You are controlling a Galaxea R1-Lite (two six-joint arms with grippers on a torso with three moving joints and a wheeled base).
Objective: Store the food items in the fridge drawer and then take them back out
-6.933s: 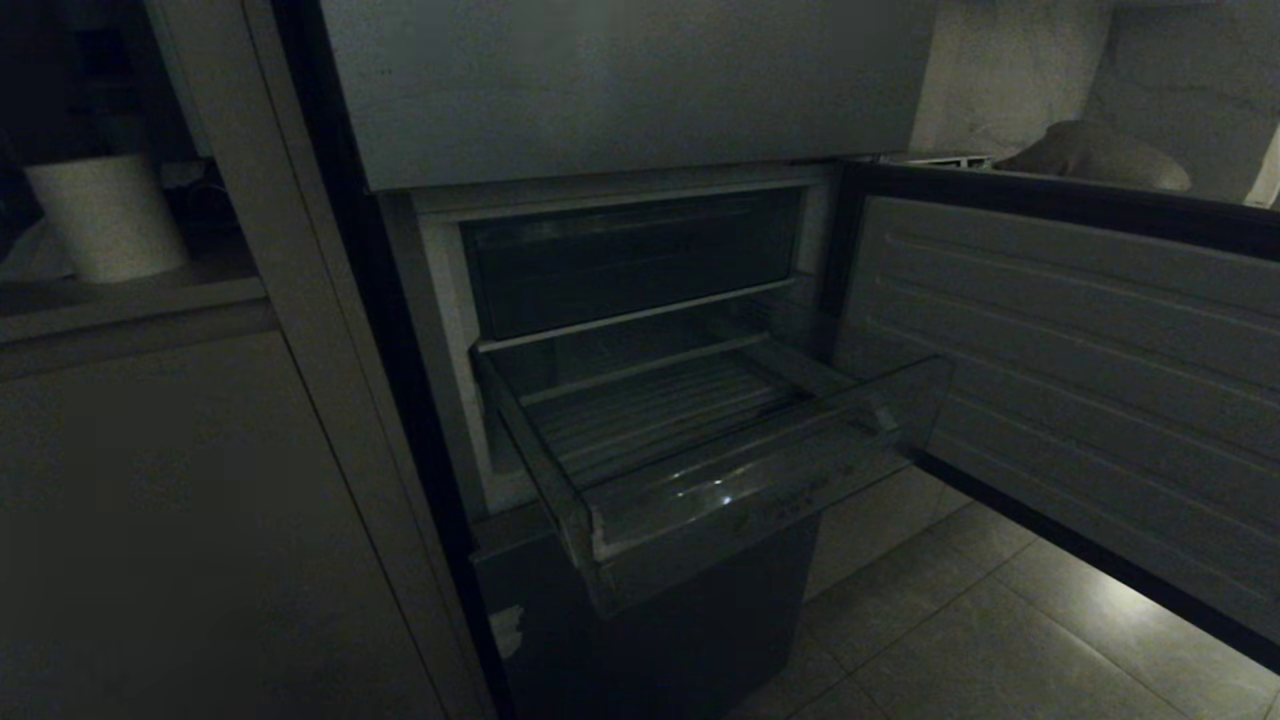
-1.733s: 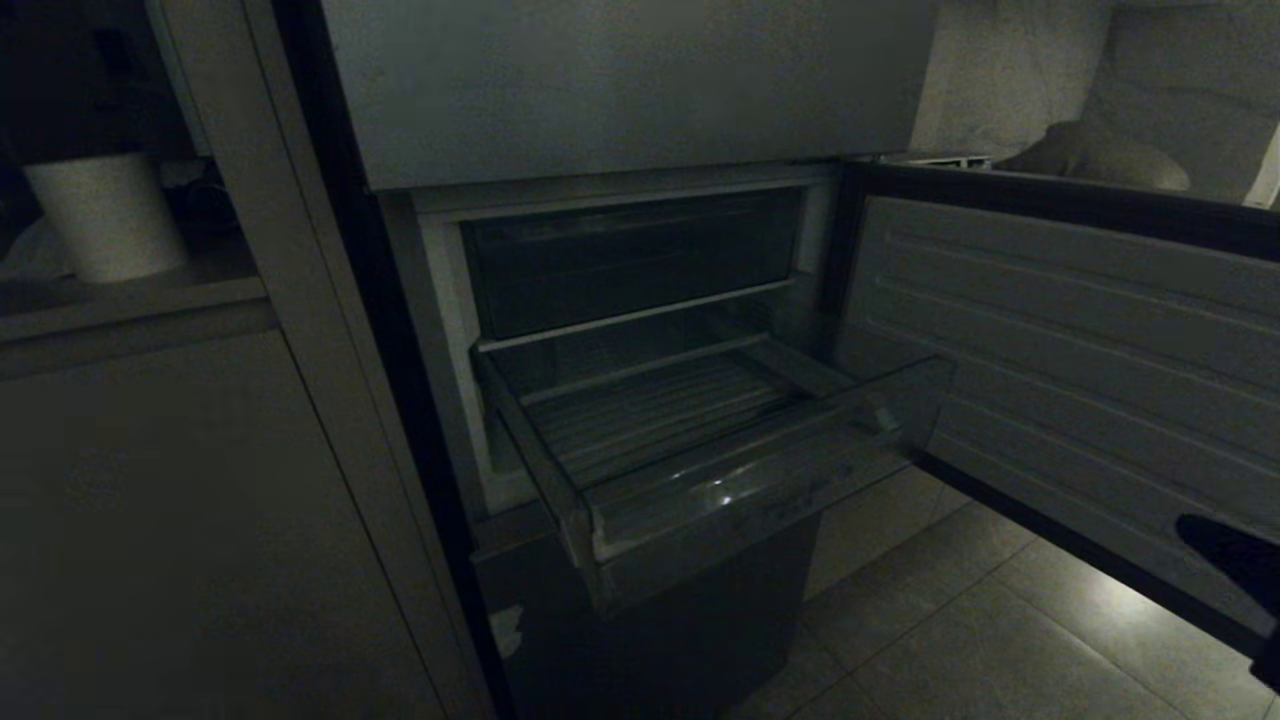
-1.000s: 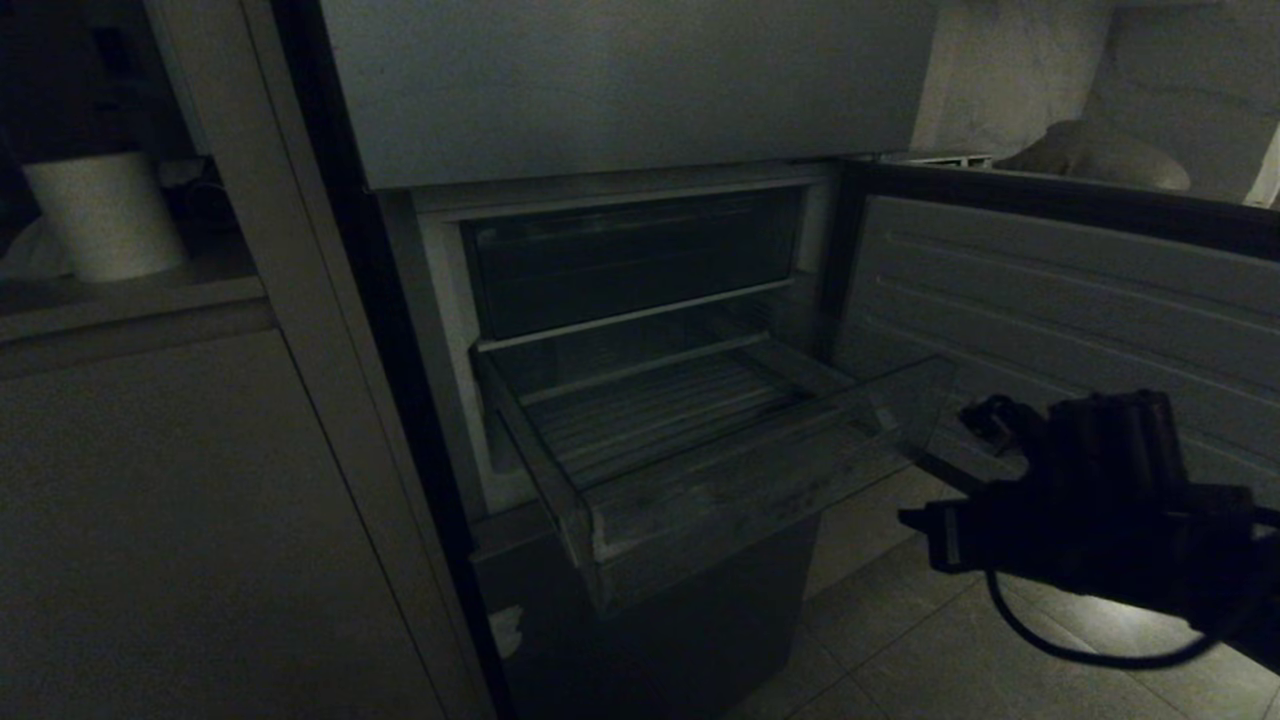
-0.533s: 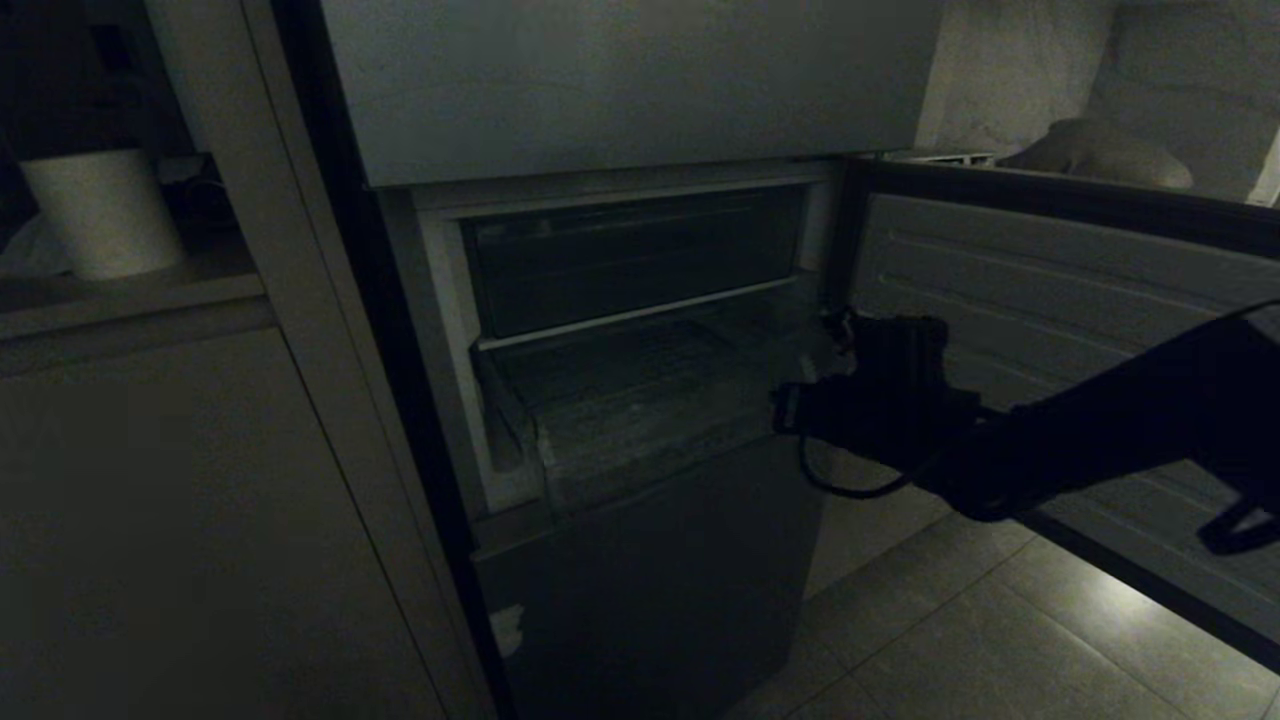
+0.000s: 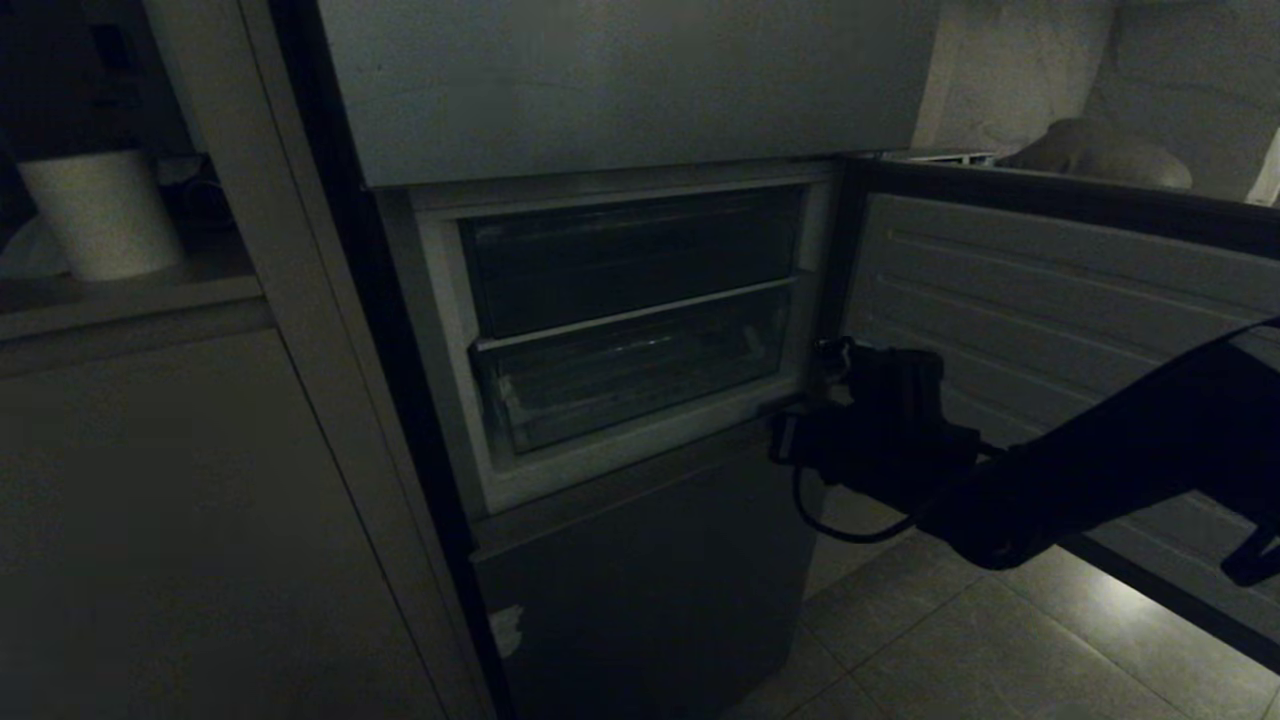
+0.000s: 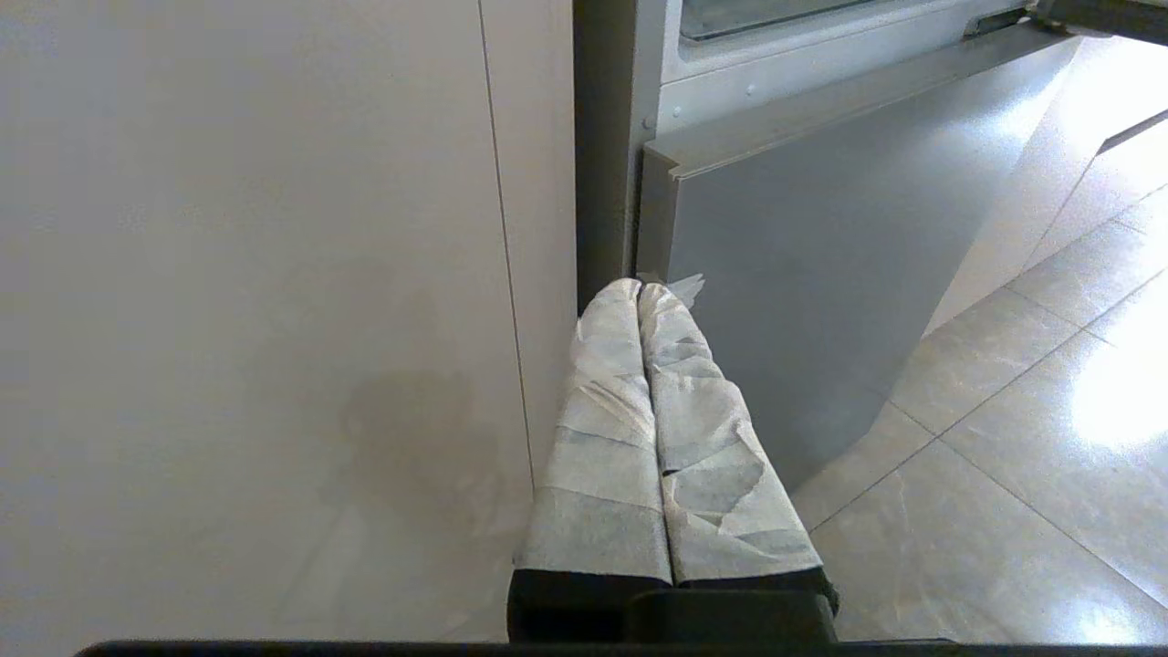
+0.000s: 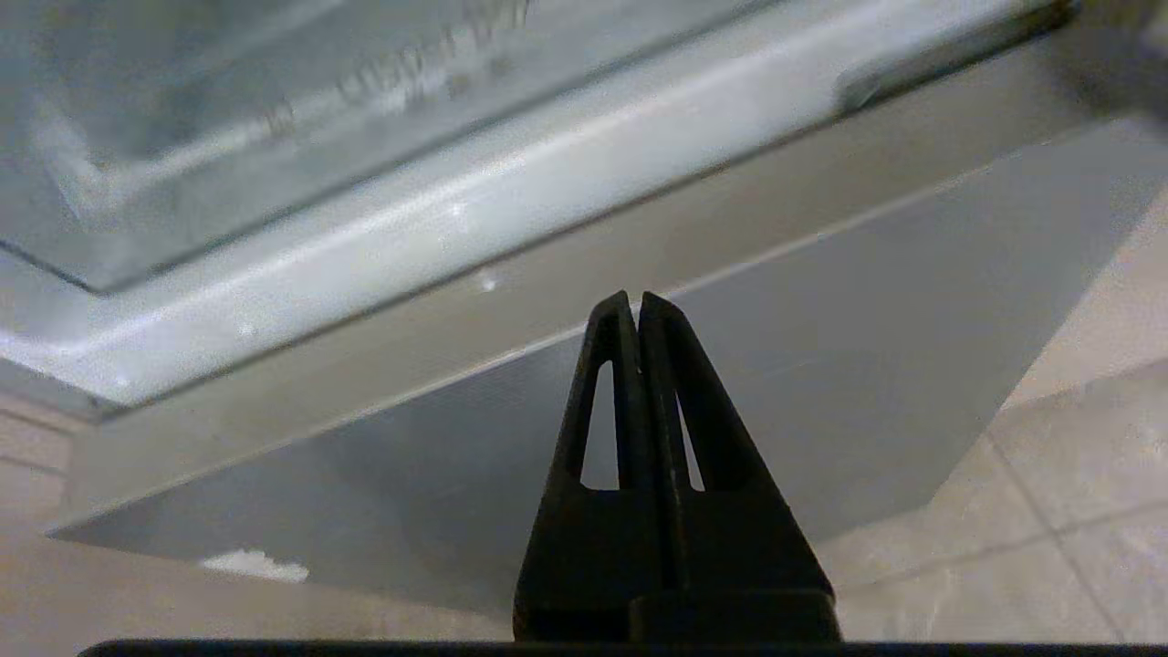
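The fridge drawer [image 5: 630, 375] of clear plastic sits pushed fully into the compartment, its see-through front flush with the white frame; the right wrist view shows that front [image 7: 274, 109] from close below. My right gripper [image 5: 785, 440] is shut and empty at the compartment's lower right corner, just in front of the frame. In its own view the black tips [image 7: 635, 301] meet before the lower door's top edge. My left gripper [image 6: 639, 290], wrapped in white, is shut and parked low by the fridge's left edge. The food items are out of view.
The fridge door [image 5: 1050, 290] stands open on the right, close behind my right arm. A darker compartment [image 5: 630, 255] lies above the drawer, and the closed lower door [image 5: 650, 580] below. A white cup [image 5: 100, 215] stands on the left shelf. Tiled floor [image 5: 980, 640] spreads lower right.
The drawer, pulled out one second ago, has slid back into the fridge. My right arm came in from the right to the compartment's lower right corner.
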